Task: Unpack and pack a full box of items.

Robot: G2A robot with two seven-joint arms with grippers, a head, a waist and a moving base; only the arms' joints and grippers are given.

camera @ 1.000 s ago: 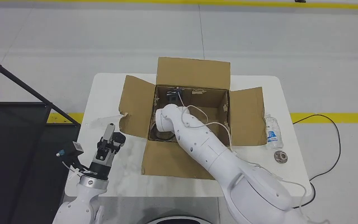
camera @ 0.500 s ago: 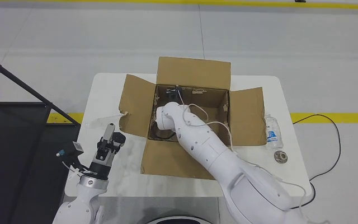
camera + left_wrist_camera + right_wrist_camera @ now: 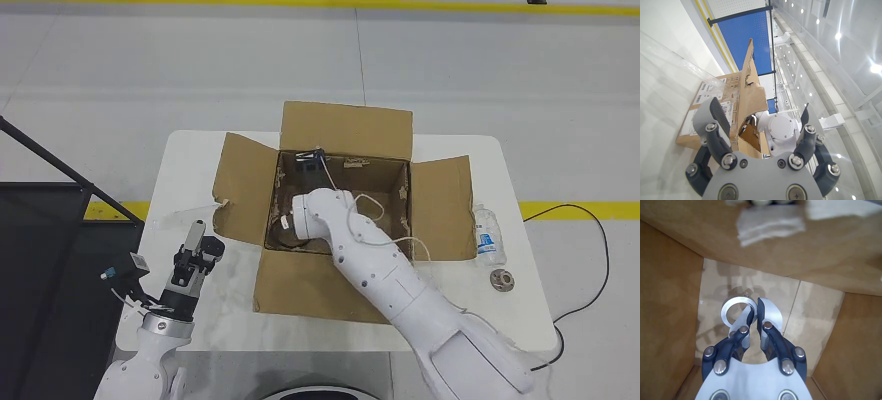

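1. Box [image 3: 345, 130] stands open in the middle of the bench [image 3: 190, 170].
2. We see the right gripper [image 3: 755, 311] inside it, clamped on the wall of a metal ring [image 3: 737, 299].
3. We find the left gripper [image 3: 761, 105] beside the box, jaws apart, holding nothing.
4. A bottle [image 3: 486, 238] lies just beside the box.

You get bright, even overhead light on the white table [image 3: 190, 170], with only faint, soft shadows; the inside of the brown cardboard box [image 3: 345, 130] sits darker. In the left wrist view, round ceiling lamps [image 3: 838, 35] flare into starbursts and straight lines bow near the edges. In the right wrist view, overlapping grey shadows fall on the box floor behind the glinting silver metal ring [image 3: 724, 313].
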